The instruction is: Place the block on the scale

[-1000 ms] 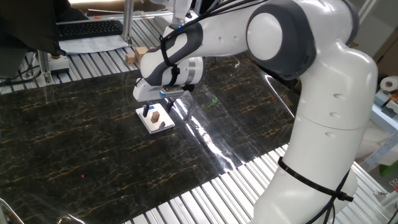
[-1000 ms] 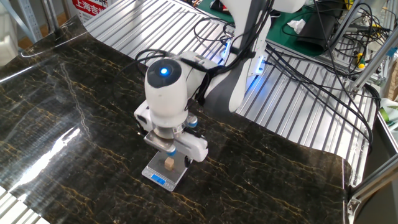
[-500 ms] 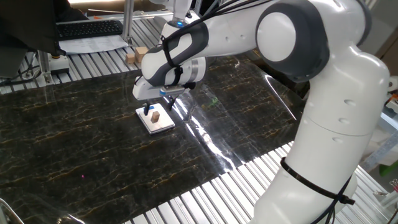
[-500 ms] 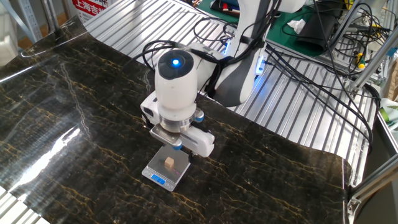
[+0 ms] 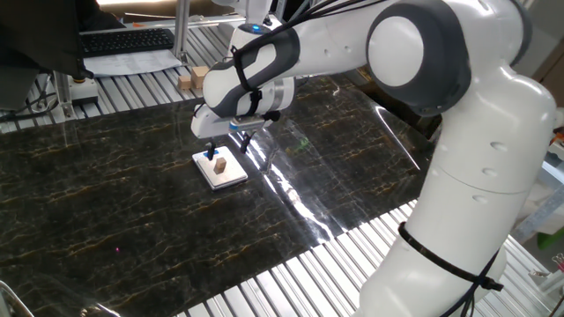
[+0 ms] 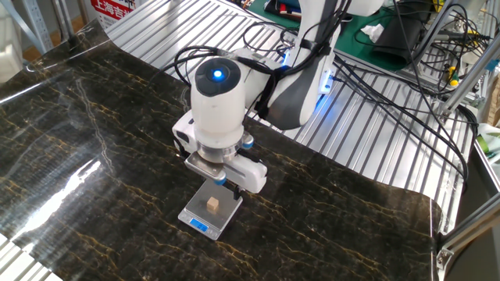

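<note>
The block [image 5: 219, 164], a tiny tan wooden cube, sits on the plate of the scale [image 5: 228, 177]. It also shows in the other fixed view [image 6: 212, 204], on the scale [image 6: 221, 216] with its blue strip at the far edge. My gripper [image 5: 226, 147] hangs a little above the scale, open and empty, with the fingers apart from the block. In the other fixed view the gripper [image 6: 226, 185] is above the scale's far edge.
The scale lies on a dark marbled mat [image 5: 106, 202] over a ribbed metal table. Two larger pale wooden blocks [image 5: 192, 77] stand at the far edge. A keyboard [image 5: 128, 40] lies behind. Cables [image 6: 375, 86] run across the table by the arm's base.
The gripper has risen off the scale, leaving the block lying free on the plate. The block and scale have not moved.
</note>
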